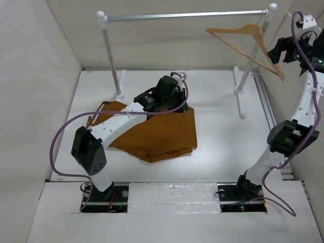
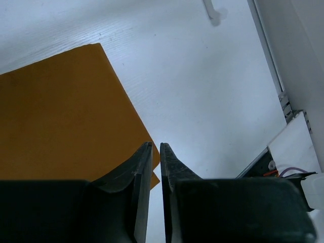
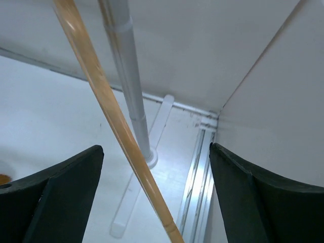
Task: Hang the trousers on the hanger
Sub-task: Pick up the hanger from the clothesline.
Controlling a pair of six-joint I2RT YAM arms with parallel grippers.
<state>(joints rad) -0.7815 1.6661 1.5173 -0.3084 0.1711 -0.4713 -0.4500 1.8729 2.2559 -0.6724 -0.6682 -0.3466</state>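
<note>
The trousers (image 1: 162, 136) lie folded on the table (image 1: 223, 136), left of centre, under the left gripper (image 2: 156, 144), whose fingers are nearly together above the cloth's corner; they do not pinch it. Above the far right corner, the hanger (image 1: 243, 40) hangs by the rail (image 1: 187, 16), one arm just ahead of the wide-spread fingers of the right gripper (image 3: 156, 148).

The left arm (image 1: 117, 121) and the right arm (image 1: 307, 104) are both wearing white links joined by blocky black housings. Purple cables (image 1: 59, 137) are looping loosely along them. At the table's (image 1: 223, 136) near edge, black bases (image 1: 104, 198) are showing small red and green lights. The left fingers (image 2: 132, 174) are looking matte black and tapered, the right fingers (image 3: 61, 192) broad and dark.
</note>
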